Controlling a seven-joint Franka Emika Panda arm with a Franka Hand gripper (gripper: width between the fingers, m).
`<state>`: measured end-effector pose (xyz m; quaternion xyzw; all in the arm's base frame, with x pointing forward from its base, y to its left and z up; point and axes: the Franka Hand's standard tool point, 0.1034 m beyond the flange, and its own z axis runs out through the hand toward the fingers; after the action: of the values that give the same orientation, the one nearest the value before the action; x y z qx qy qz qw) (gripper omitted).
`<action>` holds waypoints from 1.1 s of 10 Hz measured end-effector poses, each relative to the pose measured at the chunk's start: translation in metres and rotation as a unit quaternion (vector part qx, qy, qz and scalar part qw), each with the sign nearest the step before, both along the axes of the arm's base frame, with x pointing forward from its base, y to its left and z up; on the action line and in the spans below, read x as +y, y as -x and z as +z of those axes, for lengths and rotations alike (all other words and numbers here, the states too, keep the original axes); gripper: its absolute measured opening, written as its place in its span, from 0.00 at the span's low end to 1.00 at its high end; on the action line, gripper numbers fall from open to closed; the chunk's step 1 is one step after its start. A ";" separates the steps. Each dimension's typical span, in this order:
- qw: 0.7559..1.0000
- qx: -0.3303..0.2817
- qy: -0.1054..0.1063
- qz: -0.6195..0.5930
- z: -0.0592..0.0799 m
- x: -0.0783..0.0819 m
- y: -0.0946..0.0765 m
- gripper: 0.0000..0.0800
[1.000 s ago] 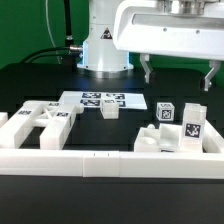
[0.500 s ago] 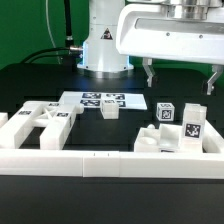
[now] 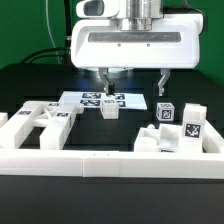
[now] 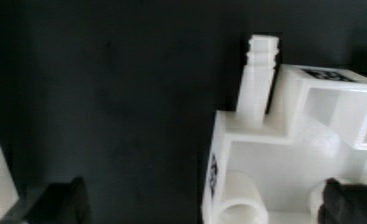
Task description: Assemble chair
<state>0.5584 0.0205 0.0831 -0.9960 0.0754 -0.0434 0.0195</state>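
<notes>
The claw (image 3: 133, 82) hangs above the black table (image 3: 30, 85) with its jaws spread wide and nothing between them, in front of the marker board (image 3: 135, 101). A small block (image 3: 109, 110) sits just in front of that board. The chair lies unassembled: a flat chair panel (image 3: 40, 120) at the exterior view's left and tagged chair blocks (image 3: 175, 128) at its right, all behind the border wall (image 3: 110, 160). The blurred wrist view shows a pegged white piece (image 4: 295, 130), possibly one of those blocks, below the dark fingertips (image 4: 55, 203).
</notes>
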 end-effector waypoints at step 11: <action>0.997 0.074 -0.005 0.038 -0.036 -0.021 0.066 0.81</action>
<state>0.4921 -0.0006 0.0467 -0.9986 0.0385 0.0311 0.0201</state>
